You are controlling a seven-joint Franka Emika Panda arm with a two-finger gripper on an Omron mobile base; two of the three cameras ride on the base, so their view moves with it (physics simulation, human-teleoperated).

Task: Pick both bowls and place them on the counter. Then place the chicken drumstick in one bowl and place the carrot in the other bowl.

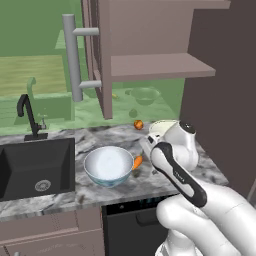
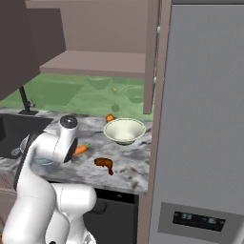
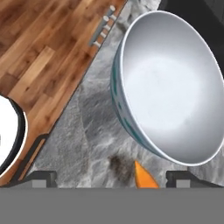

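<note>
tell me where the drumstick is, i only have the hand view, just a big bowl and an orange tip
Observer: The chicken drumstick lies on the counter, in front of the cream bowl.
Operator: is that cream bowl on the counter too
Observer: Yes, it sits upright and empty, to the right of your white bowl.
Operator: the orange tip is the carrot?
Observer: Yes, the carrot lies on the counter by the white bowl's right side, not inside it.
</note>
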